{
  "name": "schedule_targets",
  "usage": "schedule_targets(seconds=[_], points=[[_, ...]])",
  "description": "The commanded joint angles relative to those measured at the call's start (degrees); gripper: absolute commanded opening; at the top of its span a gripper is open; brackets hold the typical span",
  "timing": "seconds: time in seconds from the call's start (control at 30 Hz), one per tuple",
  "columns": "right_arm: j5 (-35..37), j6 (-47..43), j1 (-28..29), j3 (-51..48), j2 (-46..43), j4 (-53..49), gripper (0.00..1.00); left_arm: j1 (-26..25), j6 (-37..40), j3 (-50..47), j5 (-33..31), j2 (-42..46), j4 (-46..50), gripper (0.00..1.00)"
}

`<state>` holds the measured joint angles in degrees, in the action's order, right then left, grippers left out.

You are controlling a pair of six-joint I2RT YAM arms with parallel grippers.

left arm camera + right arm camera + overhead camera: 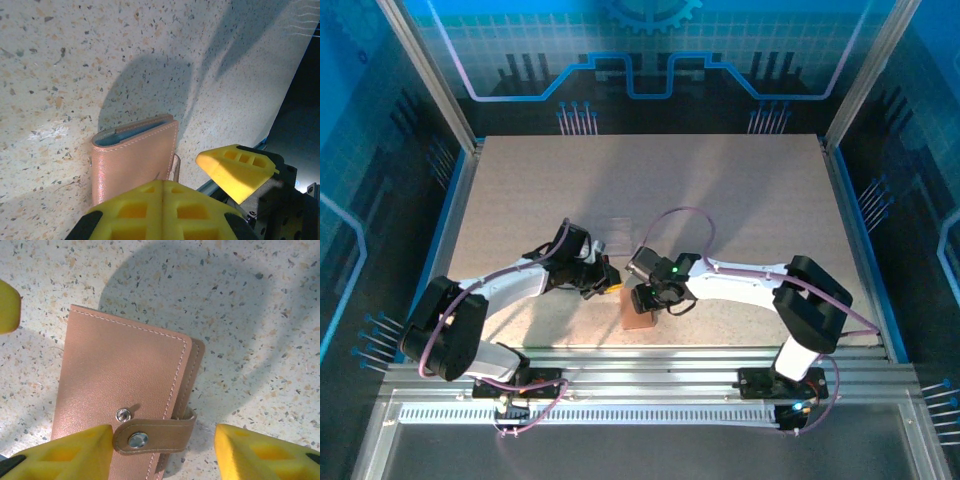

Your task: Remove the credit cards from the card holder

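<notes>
- The card holder (pixel 120 380) lies shut and flat on the table, in the lower middle of the top view, right between my two arms. Seen from the right wrist it sits left of centre.
- No credit cards are on view, so I judge they are inside, behind the closed flap.
- My right gripper (pixel 165 445) hangs directly over the closure strap (pixel 160 434). Its yellow fingers (pixel 75 452) stand apart at the bottom corners of the frame, one either side of the strap, clamping nothing. I read this as lining up to catch the strap and lift the flap.
- The strap's snap cap sits just off the stud (pixel 122 414) on the cover, so the fastening looks undone.
- My left gripper (pixel 162 192) has its fingers pressed together with nothing between them, low at the bottom of the left wrist frame over the holder's near end. It is probably there to pin the holder down, though I cannot tell whether it touches.
- The table (pixel 740 200) is pale speckled stone-look, matte and crossed by arm shadows.
- Blue circuit-print panels (pixel 500 40) wall the cell, and an aluminium rail (pixel 650 365) runs along the bottom.
</notes>
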<state>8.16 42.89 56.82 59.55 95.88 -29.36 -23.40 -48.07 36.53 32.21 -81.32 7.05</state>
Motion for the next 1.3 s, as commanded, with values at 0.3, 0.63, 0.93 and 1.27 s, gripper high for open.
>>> schedule_targets(seconds=[0.3,0.63,0.93,1.27], points=[[-0.2,0.0,-2.0,-2.5,-2.0,0.4,0.43,0.4,0.7,2.1,1.1,-0.1,1.6,0.02],[-1.6,-0.4,-2.0,0.0,0.6,-0.3,0.39,0.5,0.6,5.3,0.7,2.4,3.0,0.03],[-5.3,0.8,-2.1,-2.9,0.8,5.5,0.32,0.4,1.8,7.9,0.4,2.6,6.4,0.03],[-6.5,0.2,-2.2,-4.0,0.2,6.3,0.14,0.1,5.5,7.6,-2.1,1.9,11.7,0.15]])
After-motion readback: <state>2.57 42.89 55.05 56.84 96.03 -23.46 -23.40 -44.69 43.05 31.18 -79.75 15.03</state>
